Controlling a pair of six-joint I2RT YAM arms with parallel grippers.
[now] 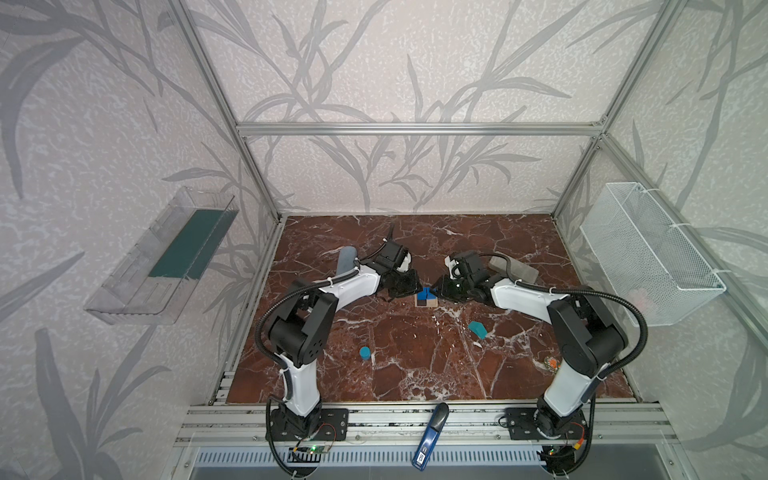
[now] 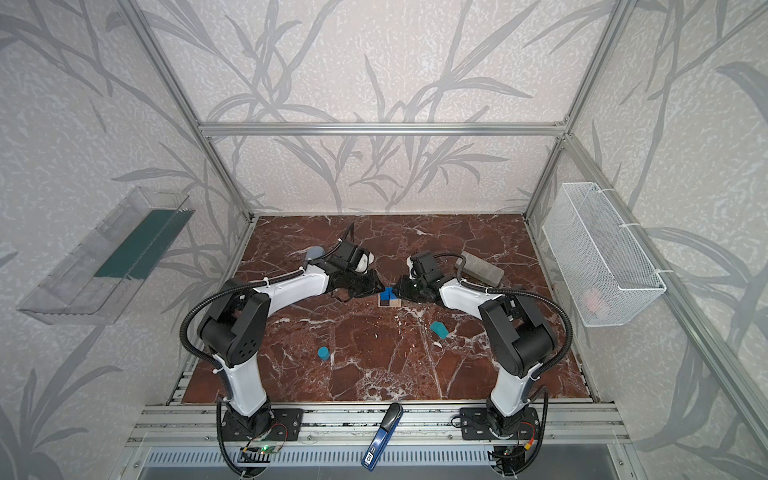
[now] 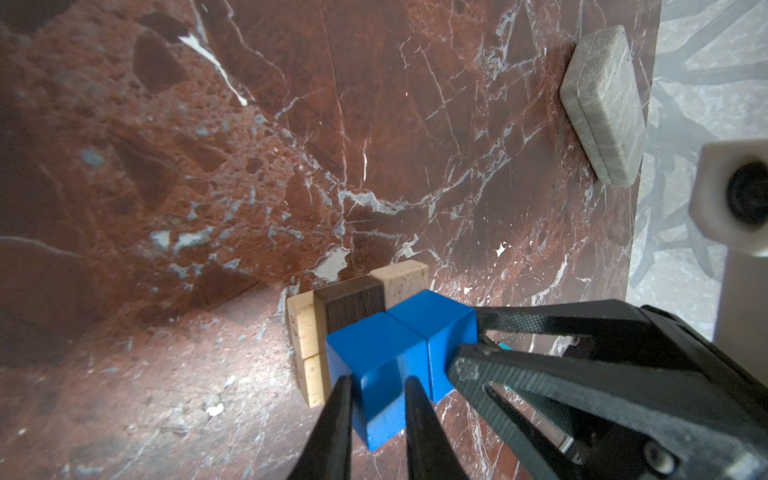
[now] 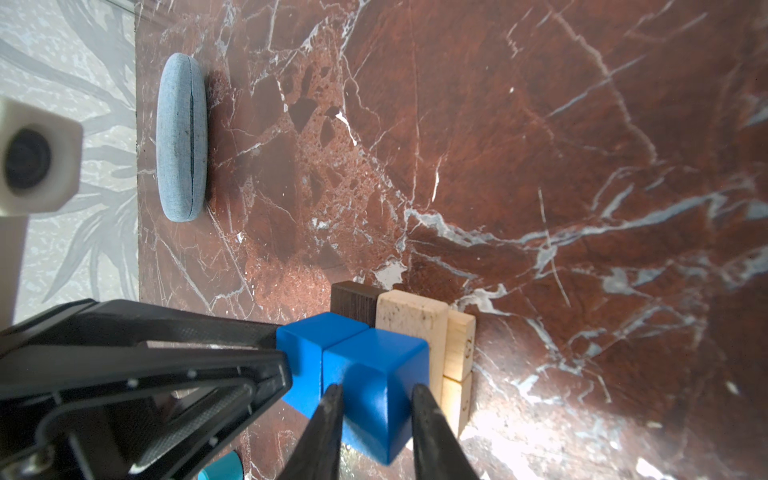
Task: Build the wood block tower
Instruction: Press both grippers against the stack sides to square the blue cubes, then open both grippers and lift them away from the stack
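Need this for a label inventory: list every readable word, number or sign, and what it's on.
Nothing reads clearly.
Right gripper, embossed mark on one jaw: blurred, unreadable.
Blue tool on the front rail, white label: too small.
Pale wood bar, faint dark specks: no legible text.

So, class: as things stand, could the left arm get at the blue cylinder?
Probably not yet: the left gripper is shut on a blue cube at the tower. Otherwise nothing blocks the blue cylinder.
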